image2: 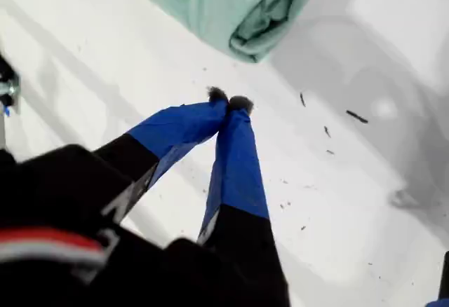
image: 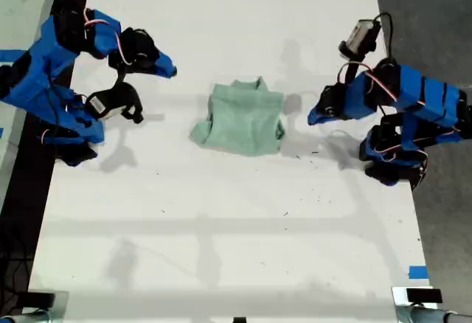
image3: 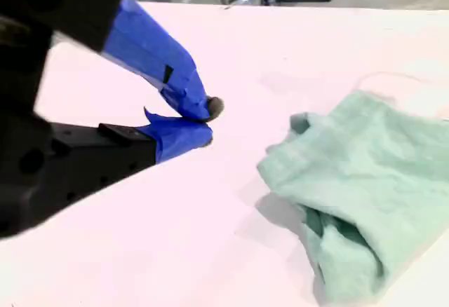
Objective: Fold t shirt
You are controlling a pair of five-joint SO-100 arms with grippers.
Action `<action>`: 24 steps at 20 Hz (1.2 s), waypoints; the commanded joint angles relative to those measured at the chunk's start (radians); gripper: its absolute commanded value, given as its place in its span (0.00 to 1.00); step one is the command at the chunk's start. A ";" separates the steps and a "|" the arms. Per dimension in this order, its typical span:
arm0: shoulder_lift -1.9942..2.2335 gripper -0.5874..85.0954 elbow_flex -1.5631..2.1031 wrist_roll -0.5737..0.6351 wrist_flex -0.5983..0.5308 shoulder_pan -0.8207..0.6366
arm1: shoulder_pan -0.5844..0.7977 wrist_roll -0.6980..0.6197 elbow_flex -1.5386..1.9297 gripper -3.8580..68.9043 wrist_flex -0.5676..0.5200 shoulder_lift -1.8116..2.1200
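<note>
Nearest you in the exterior view, the white table [image: 221, 264] is bare. Farther up it, near the middle, lies the t shirt [image: 243, 120], a pale mint-green bundle already doubled into a small, lumpy rectangle, collar notch at its far edge, one corner bulging toward the exterior view's left.

Your main risk, judging from this, is the loose roll at the bundle's corner: a pinch that catches only the top layer would likely drag the fold open, and a push from either side could slide the whole light bundle across the smooth table.

My first gripper [image2: 229, 101] sits at the exterior view's right, its blue jaws pressed together at the tips with nothing between them, near the shirt's rolled corner but not touching it.

My second gripper [image3: 203, 121] sits at the exterior view's left, jaws nearly closed, tips all but touching, holding nothing, with a stretch of bare table between it and the shirt's nearest edge

Both grippers flank the shirt, neither in contact
</note>
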 commanded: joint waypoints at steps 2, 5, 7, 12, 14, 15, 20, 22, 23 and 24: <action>0.643 0.01 0.522 -0.184 -0.080 0.149 | -0.183 0.117 0.318 0.06 -0.117 0.298; 0.874 0.01 0.864 -0.238 -0.206 0.265 | -0.195 0.124 0.538 0.06 -0.147 0.460; 0.905 0.01 1.097 -0.229 -0.371 0.319 | -0.193 0.114 0.719 0.06 -0.169 0.657; 1.298 0.01 1.468 -0.235 -0.331 0.373 | -0.184 0.121 0.989 0.06 -0.077 0.953; 1.301 0.01 1.508 -0.238 -0.330 0.387 | -0.166 0.104 0.992 0.06 -0.075 0.953; 1.301 0.01 1.513 -0.236 -0.336 0.393 | -0.138 0.071 0.994 0.06 -0.074 0.953; 1.302 0.01 1.545 -0.238 -0.365 0.359 | -0.092 -0.100 1.029 0.10 -0.104 0.953; 1.302 0.01 1.548 -0.268 -0.367 0.408 | -0.075 -0.057 1.111 0.14 -0.167 0.954; 1.304 0.01 1.551 -0.287 -0.371 0.436 | -0.097 -0.057 1.111 0.14 -0.169 0.954; 1.304 0.01 1.557 -0.259 -0.373 0.446 | -0.135 -0.046 1.111 0.14 -0.169 0.953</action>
